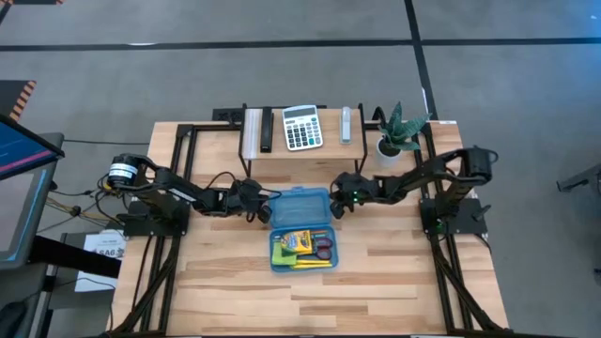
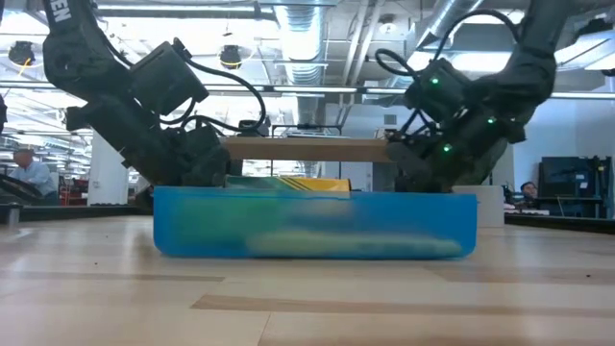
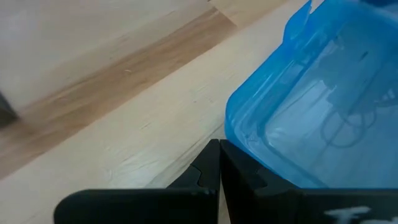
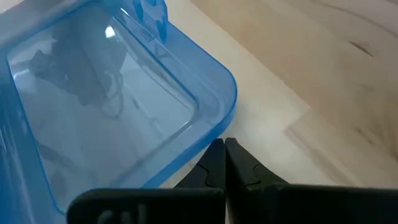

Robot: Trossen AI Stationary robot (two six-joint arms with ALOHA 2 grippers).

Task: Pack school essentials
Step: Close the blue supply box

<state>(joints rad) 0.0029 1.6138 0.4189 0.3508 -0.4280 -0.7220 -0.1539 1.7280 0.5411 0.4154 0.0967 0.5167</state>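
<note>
Lid of translucent blue plastic case (image 1: 301, 206), judged light, slick, flexible; best pinched at corners beside closed left gripper (image 3: 219, 163) and closed right gripper (image 4: 224, 160).

Case (image 1: 300, 205): translucent blue, lid and tray alike. Crayon box (image 1: 295, 241) inside: yellow-green with multicoloured print. Scissors (image 1: 322, 249): red handles. Pencils (image 1: 302, 264): yellow. Table (image 1: 376, 282): pale wood, plank pattern with darker streaks. Calculator (image 1: 301, 127): white and grey. Plant (image 1: 402, 129): green striped leaves, white pot. Left gripper (image 3: 219, 180) and right gripper (image 4: 224, 168): black. Arms: dark, green lights on right arm.
</note>
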